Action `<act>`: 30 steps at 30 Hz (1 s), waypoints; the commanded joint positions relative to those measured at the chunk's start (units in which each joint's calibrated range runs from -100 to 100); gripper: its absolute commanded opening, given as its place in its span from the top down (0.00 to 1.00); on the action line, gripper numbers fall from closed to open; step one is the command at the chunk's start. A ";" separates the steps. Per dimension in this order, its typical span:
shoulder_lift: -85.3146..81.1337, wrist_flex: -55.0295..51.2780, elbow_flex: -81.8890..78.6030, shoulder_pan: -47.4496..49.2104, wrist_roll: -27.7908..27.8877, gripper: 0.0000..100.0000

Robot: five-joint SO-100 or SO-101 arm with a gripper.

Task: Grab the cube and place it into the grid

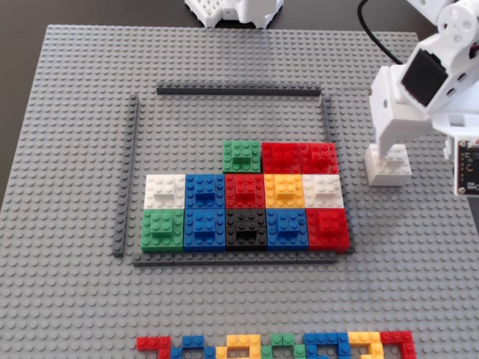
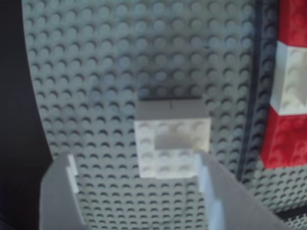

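Note:
A white cube stands on the grey studded baseplate, to the right of the grid frame. In the wrist view the white cube lies just ahead of my gripper. The jaws stand wide open, the right finger beside the cube's near right corner. In the fixed view my gripper hangs right over the cube. The grid holds several coloured cubes, among them a green one in the top row.
A row of coloured bricks lies along the near edge of the baseplate. White robot parts stand beyond the far edge. Red and white grid cubes show at the right edge of the wrist view.

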State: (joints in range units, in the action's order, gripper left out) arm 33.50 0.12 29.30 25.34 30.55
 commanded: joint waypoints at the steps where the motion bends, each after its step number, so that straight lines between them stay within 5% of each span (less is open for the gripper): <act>1: -1.77 0.32 -0.17 -0.55 0.24 0.70; 30: -3.92 -0.56 -1.89 -1.58 1.27 0.96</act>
State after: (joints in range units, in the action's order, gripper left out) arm 33.08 0.27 26.83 24.46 31.48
